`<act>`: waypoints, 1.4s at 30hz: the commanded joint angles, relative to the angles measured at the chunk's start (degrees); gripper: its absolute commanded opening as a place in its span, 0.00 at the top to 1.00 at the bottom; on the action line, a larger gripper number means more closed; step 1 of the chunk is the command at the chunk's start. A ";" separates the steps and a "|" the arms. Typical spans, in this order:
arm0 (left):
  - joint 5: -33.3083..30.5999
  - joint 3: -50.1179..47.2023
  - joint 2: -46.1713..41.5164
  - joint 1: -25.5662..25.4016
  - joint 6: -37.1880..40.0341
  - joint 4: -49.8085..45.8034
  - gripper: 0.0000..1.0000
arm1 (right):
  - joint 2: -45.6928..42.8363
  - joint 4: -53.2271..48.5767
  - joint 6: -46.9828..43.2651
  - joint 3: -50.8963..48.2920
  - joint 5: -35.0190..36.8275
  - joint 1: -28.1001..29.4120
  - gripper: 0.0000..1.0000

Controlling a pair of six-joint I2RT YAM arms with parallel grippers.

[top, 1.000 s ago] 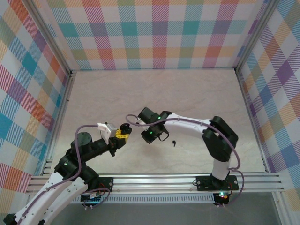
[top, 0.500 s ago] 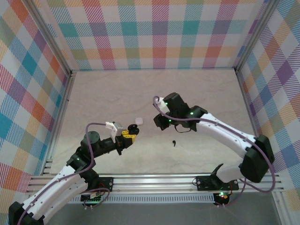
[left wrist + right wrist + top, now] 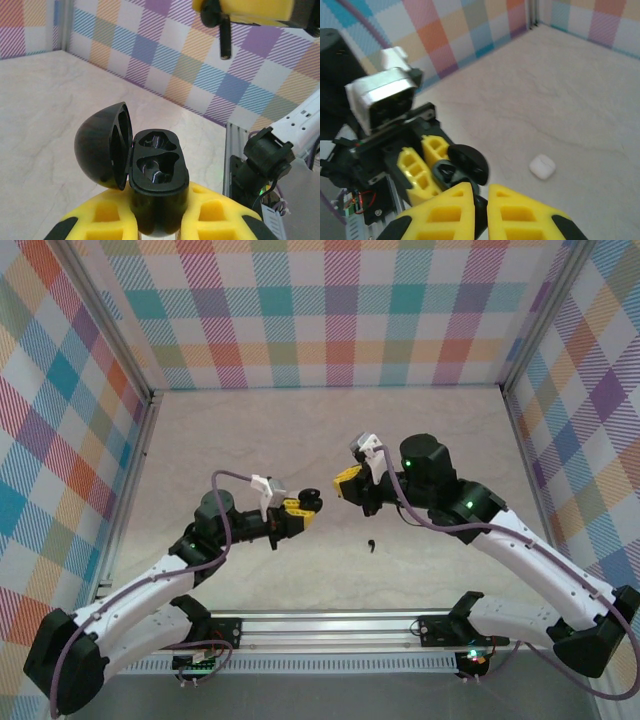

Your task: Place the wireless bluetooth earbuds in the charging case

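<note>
White arm links (image 3: 530,550), black joints (image 3: 432,468), purple cables (image 3: 232,473), yellow end effector fingers (image 3: 445,212), green lights (image 3: 408,462), possibly status LEDs

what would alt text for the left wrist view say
An open black charging case, empty inside with its lid flipped left, is clamped in the left gripper. Above it, the right gripper holds a black earbud, stem pointing down.

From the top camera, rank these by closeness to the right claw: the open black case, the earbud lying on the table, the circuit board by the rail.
From the right gripper:
1. Open black case, just left, in the left gripper.
2. Loose black earbud, on the table, nearer the bases.
3. Circuit board, far at the near-left rail.
</note>
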 commanded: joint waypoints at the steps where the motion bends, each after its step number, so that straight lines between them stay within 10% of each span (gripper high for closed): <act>1: 5.49 3.42 2.81 -1.16 2.28 7.15 1.00 | -1.36 4.79 -2.64 -0.56 -6.62 -0.26 0.89; 16: 9.31 9.05 6.71 -3.83 12.40 4.08 1.00 | -1.76 15.97 -6.47 -5.59 -21.30 -0.25 0.89; 42: 10.21 10.63 6.51 -4.22 13.31 0.91 1.00 | -0.37 12.42 -18.73 -6.37 -15.33 -0.14 0.91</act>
